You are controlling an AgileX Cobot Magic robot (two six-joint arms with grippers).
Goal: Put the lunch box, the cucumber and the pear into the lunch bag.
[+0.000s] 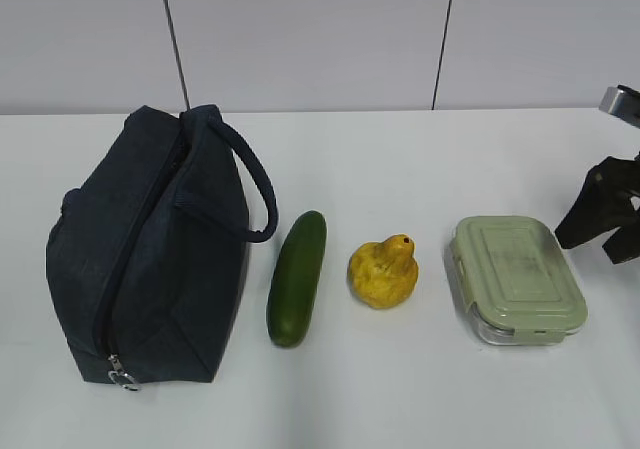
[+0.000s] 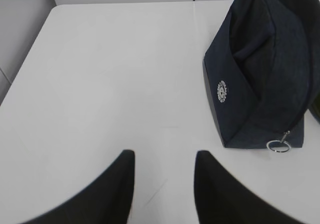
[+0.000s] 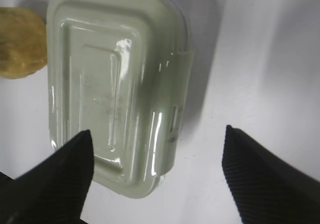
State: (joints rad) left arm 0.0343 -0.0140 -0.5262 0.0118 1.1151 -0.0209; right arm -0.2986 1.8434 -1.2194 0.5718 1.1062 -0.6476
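The navy lunch bag (image 1: 150, 249) stands at the left of the table, its zipper open with the silver ring pull (image 1: 123, 377) at the front. It also shows in the left wrist view (image 2: 265, 69). The dark green cucumber (image 1: 297, 277) lies right of the bag. The yellow pear (image 1: 384, 271) sits right of it and shows in the right wrist view (image 3: 20, 42). The lunch box (image 1: 515, 279) with the sage-green lid stands further right. My right gripper (image 3: 157, 136) is open above the lunch box's (image 3: 115, 94) far right corner. My left gripper (image 2: 164, 156) is open and empty over bare table, left of the bag.
The white table (image 1: 400, 169) meets a grey panelled wall at the back. The right arm (image 1: 605, 209) stands at the right edge of the exterior view. The table's far left corner (image 2: 55, 9) shows in the left wrist view.
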